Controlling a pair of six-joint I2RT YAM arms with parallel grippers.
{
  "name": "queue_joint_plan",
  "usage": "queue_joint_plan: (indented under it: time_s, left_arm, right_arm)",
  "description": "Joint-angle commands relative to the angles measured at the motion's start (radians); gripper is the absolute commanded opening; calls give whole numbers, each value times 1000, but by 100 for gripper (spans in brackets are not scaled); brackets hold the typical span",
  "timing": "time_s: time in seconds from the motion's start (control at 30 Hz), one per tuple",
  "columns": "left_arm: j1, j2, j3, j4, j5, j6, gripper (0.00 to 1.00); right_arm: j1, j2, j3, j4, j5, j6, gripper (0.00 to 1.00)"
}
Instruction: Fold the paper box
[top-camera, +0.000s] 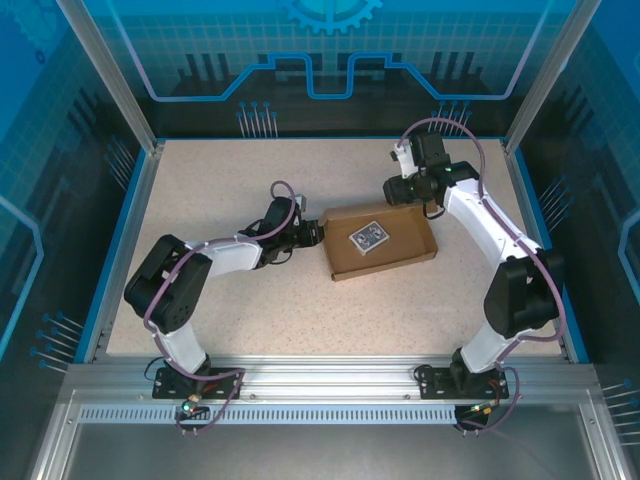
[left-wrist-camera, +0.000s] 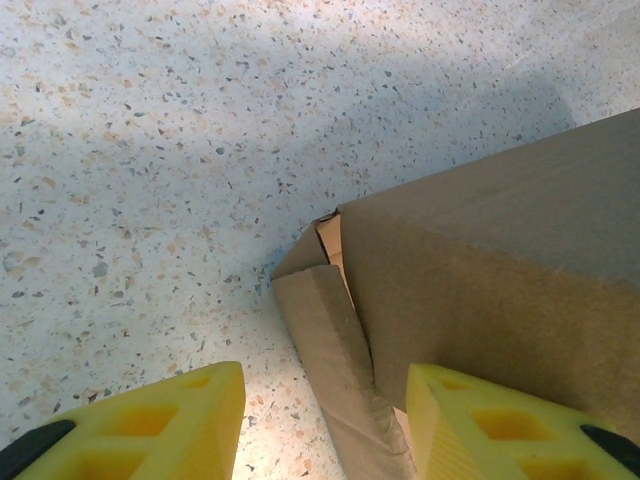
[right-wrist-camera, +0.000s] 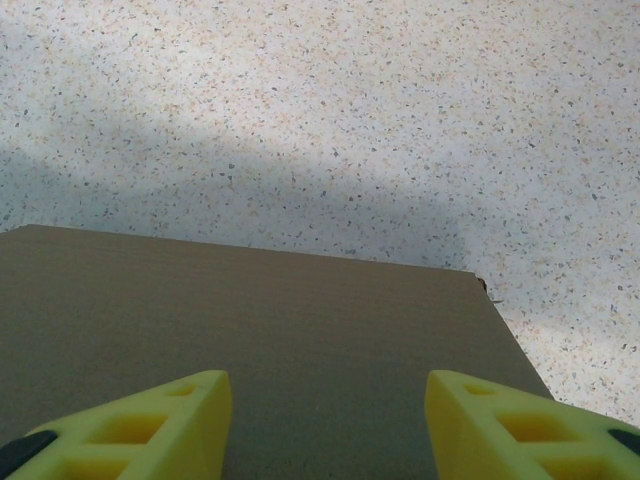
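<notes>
Top view: the paper box lies open, right of the table's centre, with a card pack inside. The left gripper is at its 9 o'clock end and the right gripper at 1 o'clock.
Left wrist: yellow fingers stand apart astride a corner flap, unclamped.
Right wrist: fingers stand apart over a flat brown panel; whether they touch it is unclear.

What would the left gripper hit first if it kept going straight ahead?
Most likely the paper box: its folded corner sits between the open fingers of the left gripper, with the brown wall just beyond. Exact depth is hard to judge.
</notes>
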Motion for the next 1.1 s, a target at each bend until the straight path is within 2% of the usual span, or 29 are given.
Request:
queue_joint_plan:
  time_s: [0.0, 0.7, 1.07]
  left_arm:
    - [-13, 14, 39, 16, 37, -27, 48]
    - [-23, 46, 69, -1, 62, -88, 48]
    - [-19, 35, 65, -14, 19, -54, 49]
  right_arm:
    - [28, 29, -17, -35, -18, -8, 54]
    - [51, 62, -13, -27, -15, -6, 54]
    - [27, 41, 154, -91, 60, -46, 56]
